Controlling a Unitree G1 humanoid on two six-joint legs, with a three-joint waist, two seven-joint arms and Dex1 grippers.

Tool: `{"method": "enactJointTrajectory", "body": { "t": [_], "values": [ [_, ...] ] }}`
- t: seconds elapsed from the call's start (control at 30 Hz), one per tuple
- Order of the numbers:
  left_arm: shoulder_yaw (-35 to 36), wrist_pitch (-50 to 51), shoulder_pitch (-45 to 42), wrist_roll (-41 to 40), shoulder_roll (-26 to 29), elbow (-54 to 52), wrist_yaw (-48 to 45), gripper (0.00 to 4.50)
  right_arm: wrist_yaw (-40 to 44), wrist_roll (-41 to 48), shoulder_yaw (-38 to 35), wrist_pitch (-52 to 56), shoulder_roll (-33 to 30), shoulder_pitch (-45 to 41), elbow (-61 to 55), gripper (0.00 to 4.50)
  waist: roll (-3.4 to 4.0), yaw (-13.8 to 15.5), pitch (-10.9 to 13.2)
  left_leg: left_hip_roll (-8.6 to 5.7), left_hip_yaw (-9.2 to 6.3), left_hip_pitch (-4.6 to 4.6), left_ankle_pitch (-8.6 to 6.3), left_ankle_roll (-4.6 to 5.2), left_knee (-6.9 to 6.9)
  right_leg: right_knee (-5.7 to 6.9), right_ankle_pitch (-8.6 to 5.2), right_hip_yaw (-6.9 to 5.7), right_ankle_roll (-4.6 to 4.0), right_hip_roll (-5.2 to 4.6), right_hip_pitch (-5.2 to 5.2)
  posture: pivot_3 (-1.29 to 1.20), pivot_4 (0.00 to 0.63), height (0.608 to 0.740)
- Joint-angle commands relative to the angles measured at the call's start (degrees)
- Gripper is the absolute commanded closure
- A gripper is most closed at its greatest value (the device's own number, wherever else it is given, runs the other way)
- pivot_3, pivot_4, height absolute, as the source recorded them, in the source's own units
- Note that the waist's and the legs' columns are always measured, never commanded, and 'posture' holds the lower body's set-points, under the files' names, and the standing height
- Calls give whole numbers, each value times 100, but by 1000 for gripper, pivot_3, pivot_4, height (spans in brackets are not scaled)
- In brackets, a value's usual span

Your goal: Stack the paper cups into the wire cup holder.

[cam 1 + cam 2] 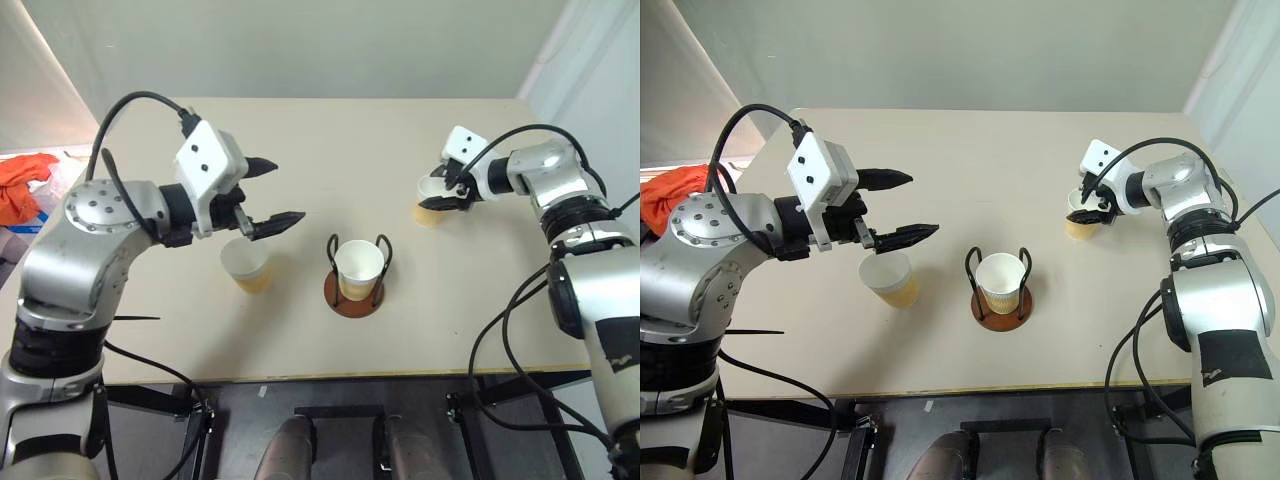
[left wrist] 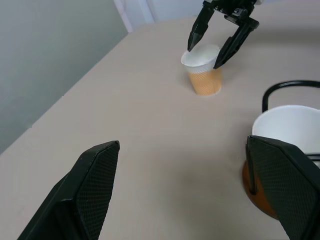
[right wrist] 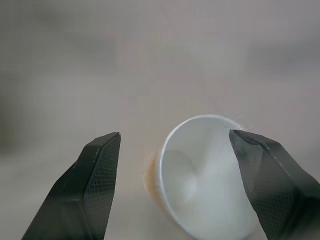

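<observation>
One paper cup (image 1: 358, 268) already sits in the wire cup holder (image 1: 355, 296) near the table's (image 1: 330, 150) middle, as the head views show; two are left to stack. The left cup (image 1: 246, 266) stands on the table beside the holder, under the left gripper (image 1: 268, 195), whose fingers hang spread and empty. The far-right cup (image 1: 1081, 217) stands well apart from the holder, with the right gripper (image 1: 1092, 203) at its rim.

From the left wrist, that far gripper's fingers straddle the cup, apart.

From the right wrist, the cup's white mouth lies between the spread fingers, not yet clamped.
</observation>
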Motion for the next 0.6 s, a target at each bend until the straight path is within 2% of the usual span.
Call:
{"method": "enactJointTrajectory", "body": {
  "t": [0.03,0.1,0.2,0.43,0.47,0.6],
  "values": [
    [245,81,-6,-84,128,-274,10,0,-155,-205,-9,321,40,9,9,833,0,-1,0,-1,0,0,2,0,1,1,0,0,0,-1,2,0,150,740],
    [273,118,-4,-102,151,-303,22,0,-225,-319,8,371,40,34,5,997,0,2,0,-1,0,1,4,-2,7,9,-1,0,-1,-3,3,0,150,740],
    [281,143,19,-83,212,-329,41,0,-269,-437,-8,391,50,93,7,1707,0,6,0,-3,0,2,9,-12,7,18,-13,0,-23,-5,3,0,150,740],
    [283,136,45,-68,219,-326,54,0,-240,-495,-112,385,53,90,-8,4237,0,-1,0,-2,0,9,15,-22,7,27,-19,0,-39,-6,3,0,150,740],
    [274,122,39,-57,217,-310,50,0,-244,-486,-130,361,53,81,-14,4448,0,-1,0,-2,0,9,15,-22,6,27,-19,0,-39,-5,3,0,150,740],
    [230,51,5,-1,210,-250,31,0,-113,-457,-180,287,26,36,-54,4448,0,0,0,-3,0,8,14,-19,6,25,-19,0,-39,-6,3,0,150,740]
  ]
}}
